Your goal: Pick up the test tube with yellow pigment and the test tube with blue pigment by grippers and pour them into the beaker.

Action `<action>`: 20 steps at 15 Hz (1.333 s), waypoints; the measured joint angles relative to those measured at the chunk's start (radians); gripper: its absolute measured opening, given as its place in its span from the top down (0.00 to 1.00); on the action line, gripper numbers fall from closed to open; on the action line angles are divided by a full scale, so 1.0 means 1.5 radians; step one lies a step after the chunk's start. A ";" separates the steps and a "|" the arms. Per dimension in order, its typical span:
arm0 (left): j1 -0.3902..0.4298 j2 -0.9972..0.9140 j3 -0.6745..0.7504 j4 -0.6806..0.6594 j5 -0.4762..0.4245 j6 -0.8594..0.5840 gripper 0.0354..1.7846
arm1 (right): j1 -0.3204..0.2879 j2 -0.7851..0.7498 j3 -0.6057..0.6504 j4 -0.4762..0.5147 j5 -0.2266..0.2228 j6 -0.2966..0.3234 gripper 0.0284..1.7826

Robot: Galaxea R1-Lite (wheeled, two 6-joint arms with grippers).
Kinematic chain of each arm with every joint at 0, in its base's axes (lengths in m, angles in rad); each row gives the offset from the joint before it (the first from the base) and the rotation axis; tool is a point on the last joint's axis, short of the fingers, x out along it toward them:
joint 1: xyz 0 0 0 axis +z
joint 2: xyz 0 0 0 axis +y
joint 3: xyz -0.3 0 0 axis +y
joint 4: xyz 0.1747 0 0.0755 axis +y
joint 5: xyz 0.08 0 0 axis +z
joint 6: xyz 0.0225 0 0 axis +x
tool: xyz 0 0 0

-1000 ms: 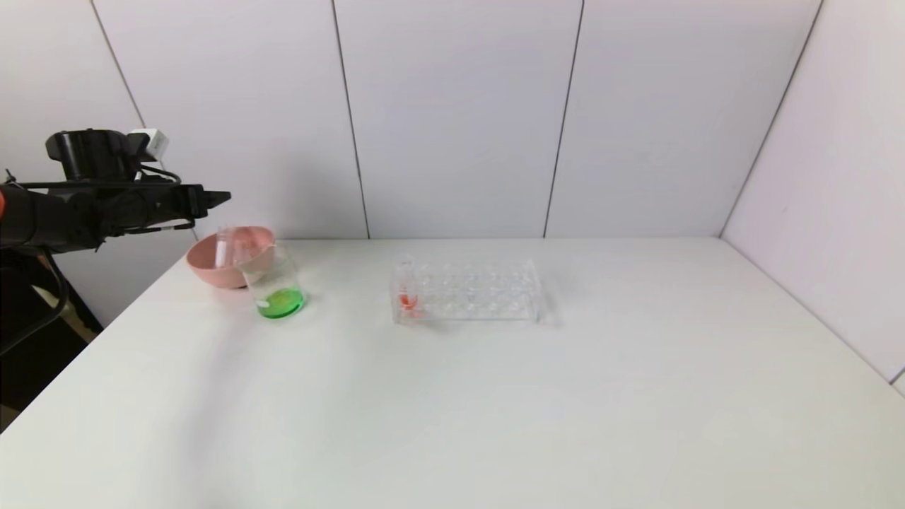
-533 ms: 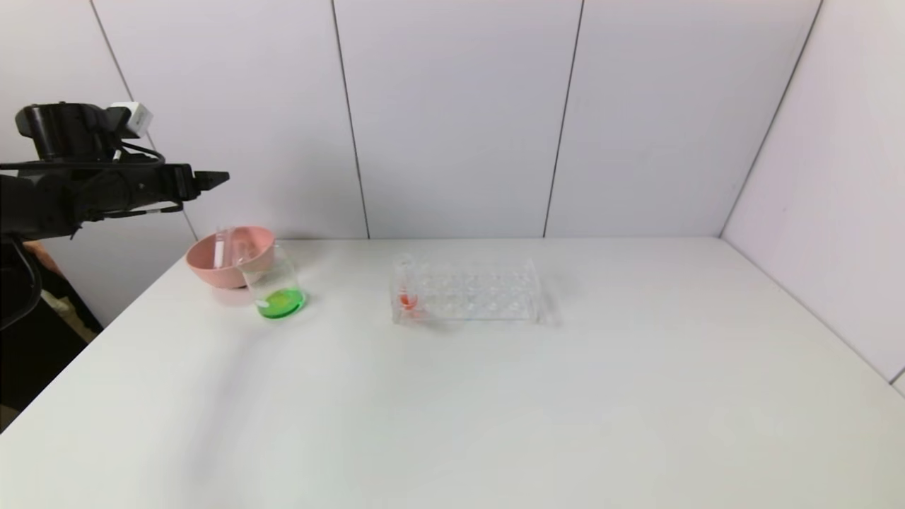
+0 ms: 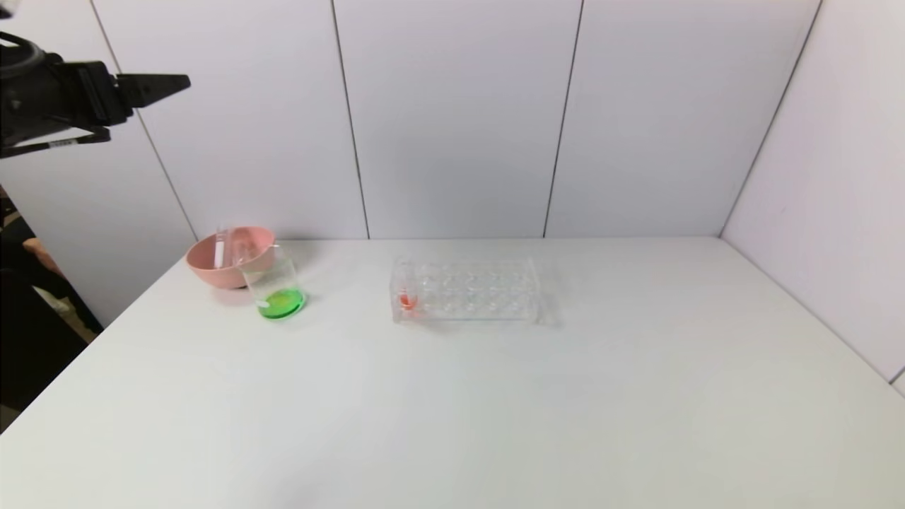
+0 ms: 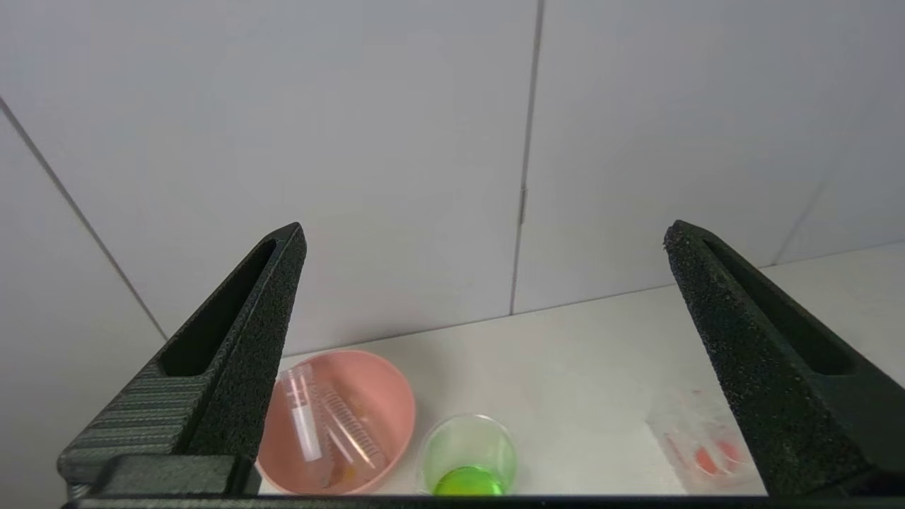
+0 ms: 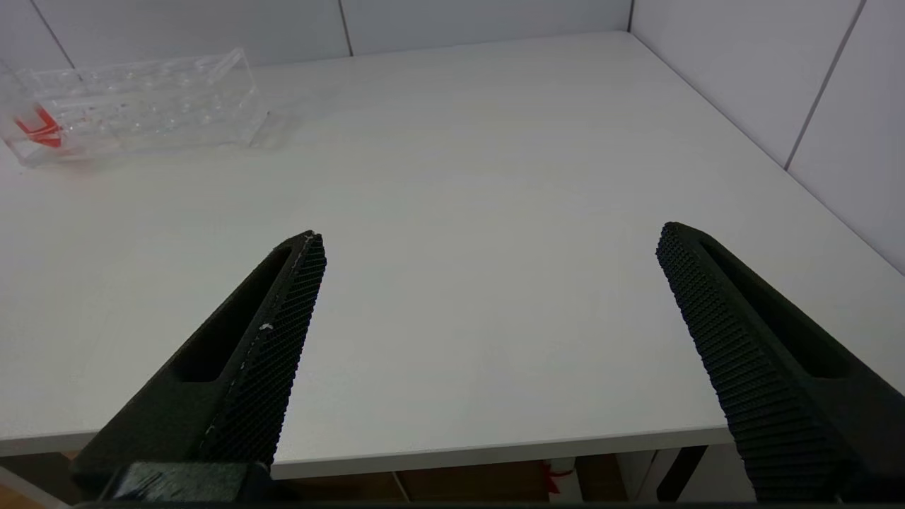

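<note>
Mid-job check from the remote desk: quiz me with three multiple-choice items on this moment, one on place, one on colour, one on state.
1. Where are the two emptied tubes?
A. In the rack
B. In the pink bowl
C. In the beaker

2. What colour is the liquid in the beaker?
A. Green
B. Blue
C. Yellow

3. How is the left claw?
A. Shut on a tube
B. Shut, empty
C. Open, empty

Key: 1 B, both tubes lie in the pink bowl. 2 A, the beaker holds green liquid. 3 C, the left claw shows wide-apart fingers with nothing between, high beside the table.

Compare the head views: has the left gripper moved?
Yes. The left gripper has risen well clear of the pink bowl, now high against the wall.
</note>
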 joint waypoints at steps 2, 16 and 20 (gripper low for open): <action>-0.017 -0.120 0.059 0.015 -0.027 -0.022 0.01 | 0.000 0.000 0.000 0.000 0.000 0.000 0.04; -0.126 -0.818 0.117 0.802 0.002 0.079 0.01 | 0.000 0.000 0.000 0.000 0.000 0.000 0.04; -0.125 -0.902 0.290 0.720 0.072 0.070 0.01 | 0.000 0.000 0.000 0.000 0.000 0.000 0.04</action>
